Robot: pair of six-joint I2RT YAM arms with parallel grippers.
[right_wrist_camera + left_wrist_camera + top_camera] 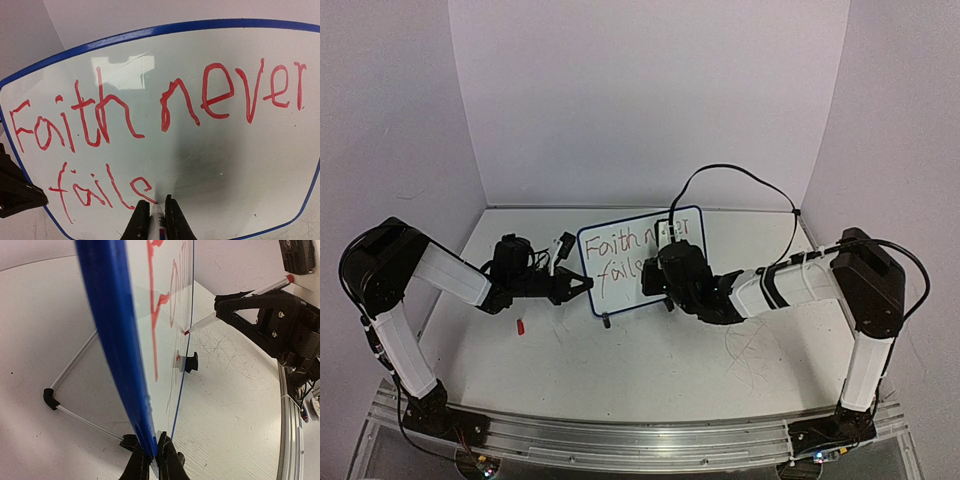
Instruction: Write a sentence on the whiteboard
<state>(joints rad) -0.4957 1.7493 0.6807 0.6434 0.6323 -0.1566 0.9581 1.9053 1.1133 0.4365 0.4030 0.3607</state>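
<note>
The whiteboard (pixel 630 222) stands upright mid-table on small black feet. My left gripper (pixel 582 287) is shut on its blue left frame (pixel 110 315), with the jaws (pixel 154 460) pinching the edge. The sentence (pixel 150 105) in red reads "Faith never" above "fails", whose last letter is only part drawn. My right gripper (pixel 154 215) is shut on a white marker (pixel 159 220). The marker's red tip touches the board at the end of that last stroke. In the left wrist view the marker (pixel 202 323) meets the board from the right, held by the right gripper (pixel 225 307).
A small red cap (pixel 521 326) lies on the table left of the board. The board's thin wire stand (pixel 75 390) reaches out behind it, and a black foot (pixel 191 361) sits at its front. White walls enclose the table on three sides.
</note>
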